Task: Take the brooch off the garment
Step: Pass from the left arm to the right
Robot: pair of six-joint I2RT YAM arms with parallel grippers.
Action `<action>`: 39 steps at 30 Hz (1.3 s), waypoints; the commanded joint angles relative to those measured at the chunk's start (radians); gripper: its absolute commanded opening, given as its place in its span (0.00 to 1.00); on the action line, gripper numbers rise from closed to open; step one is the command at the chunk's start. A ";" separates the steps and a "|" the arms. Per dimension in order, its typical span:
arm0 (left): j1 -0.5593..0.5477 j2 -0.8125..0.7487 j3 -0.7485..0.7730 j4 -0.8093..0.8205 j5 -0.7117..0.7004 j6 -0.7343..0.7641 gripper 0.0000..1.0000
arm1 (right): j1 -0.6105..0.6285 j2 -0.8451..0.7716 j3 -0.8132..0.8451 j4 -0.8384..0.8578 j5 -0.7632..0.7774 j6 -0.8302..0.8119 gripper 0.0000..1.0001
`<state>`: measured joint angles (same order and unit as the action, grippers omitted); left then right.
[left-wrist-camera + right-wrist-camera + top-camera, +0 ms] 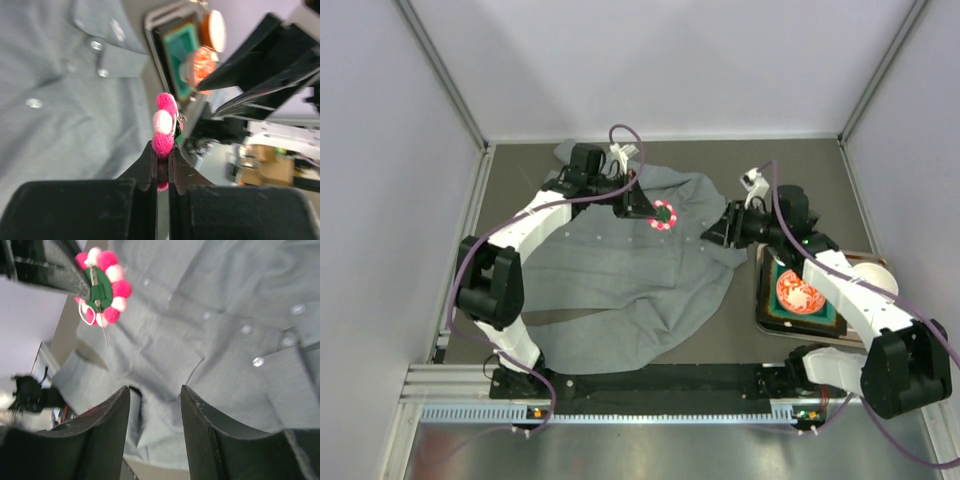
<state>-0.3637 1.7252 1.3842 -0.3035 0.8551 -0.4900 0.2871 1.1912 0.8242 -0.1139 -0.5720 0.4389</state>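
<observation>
My left gripper (650, 212) is shut on the brooch (663, 216), a pink and white flower pin with a green back. The left wrist view shows the brooch (164, 125) pinched edge-on at the tips of that gripper (162, 147). Seen from the right wrist, the brooch (102, 287) hangs above the cloth with its bare needle pointing down, apart from the fabric. The grey garment (620, 270) lies rumpled on the table, its white buttons showing (225, 315). My right gripper (712, 232) is open over the garment's right edge, with nothing between its fingers (152, 392).
A dark tray (761, 300) holding an orange patterned plate (798, 292) sits at the right, beside the right arm. Grey walls close in the table on three sides. The arms' rail runs along the near edge.
</observation>
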 commanded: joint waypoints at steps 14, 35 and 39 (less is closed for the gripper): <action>-0.020 -0.101 -0.206 0.540 0.320 -0.318 0.00 | 0.155 0.119 -0.152 0.402 -0.236 0.248 0.21; -0.081 -0.070 -0.238 0.500 0.245 -0.243 0.00 | 0.173 -0.014 -0.092 0.387 -0.177 0.386 0.24; -0.086 -0.065 -0.231 0.480 0.240 -0.220 0.00 | 0.175 -0.036 -0.085 0.378 -0.186 0.412 0.25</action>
<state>-0.4435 1.6550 1.1469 0.1745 1.1011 -0.7593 0.4496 1.1973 0.6868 0.2543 -0.7536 0.8173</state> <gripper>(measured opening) 0.059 0.245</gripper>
